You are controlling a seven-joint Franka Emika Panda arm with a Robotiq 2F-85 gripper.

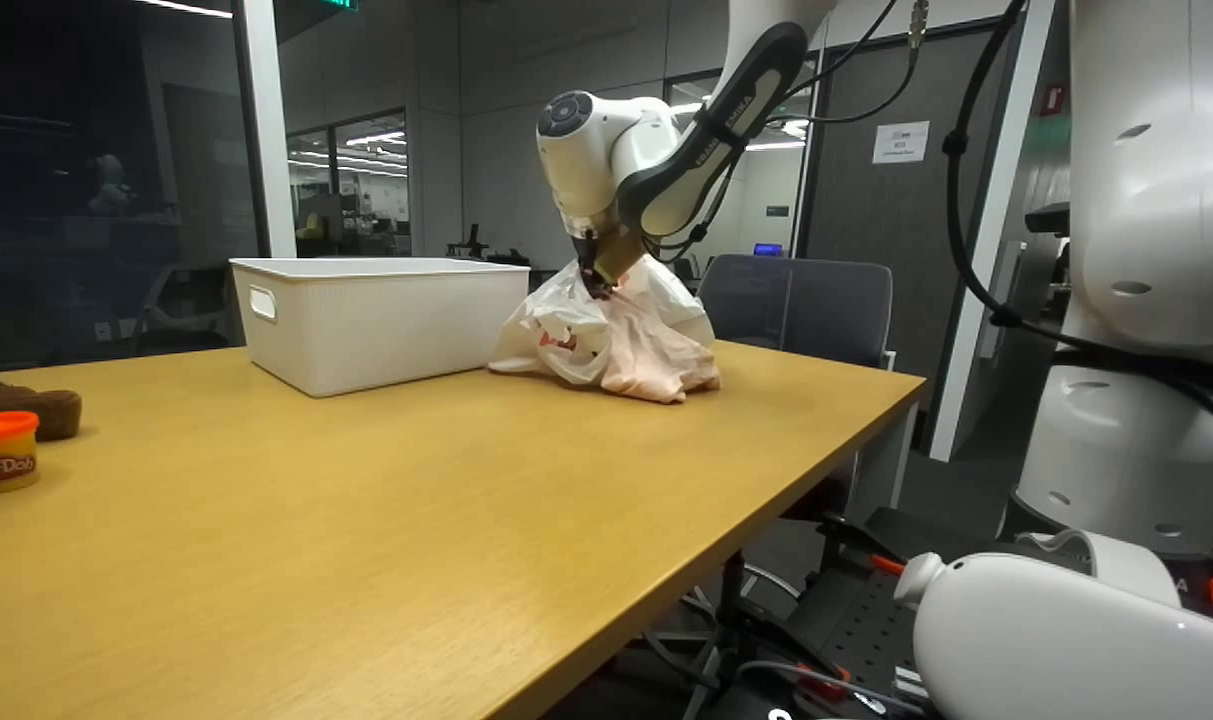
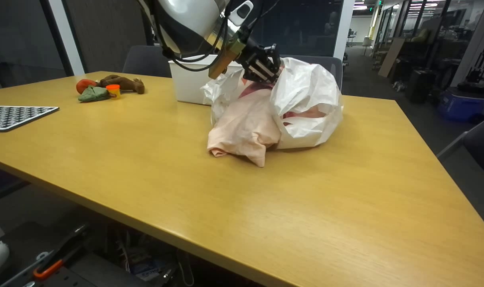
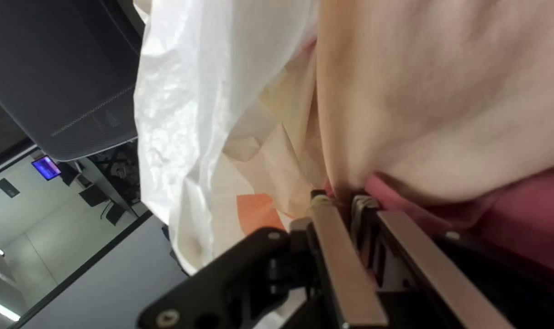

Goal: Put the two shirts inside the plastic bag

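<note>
The peach shirt (image 2: 245,123) is only partly inside the plastic bag (image 2: 303,83). Its upper end runs into the bag's mouth, while the rest spills out at the front and lies on the counter (image 2: 146,167). The red shirt (image 3: 528,219) shows up in the bag's mouth, against the peach one. I judge the red one to be mostly packed and the peach one only part done, so what remains is to gather that trailing end, lift it past the bag's edge and tuck it down inside. The slack plastic could well fold in with the cloth when that is tried.

The pincer (image 3: 343,202) sits right in the mouth, its fingers close together at a fold of cloth; from the wrist view I cannot tell whether they are pinching that fold or merely lying against it.

Just outward from the work, the white box (image 1: 416,330) stands near the bag, and a dark chair (image 1: 796,310) shows beyond the counter's edge. Farther along the counter, well apart from the bag, are an orange-lidded tub (image 2: 113,91), a brown thing (image 2: 124,83) and a patterned board (image 2: 16,116).
</note>
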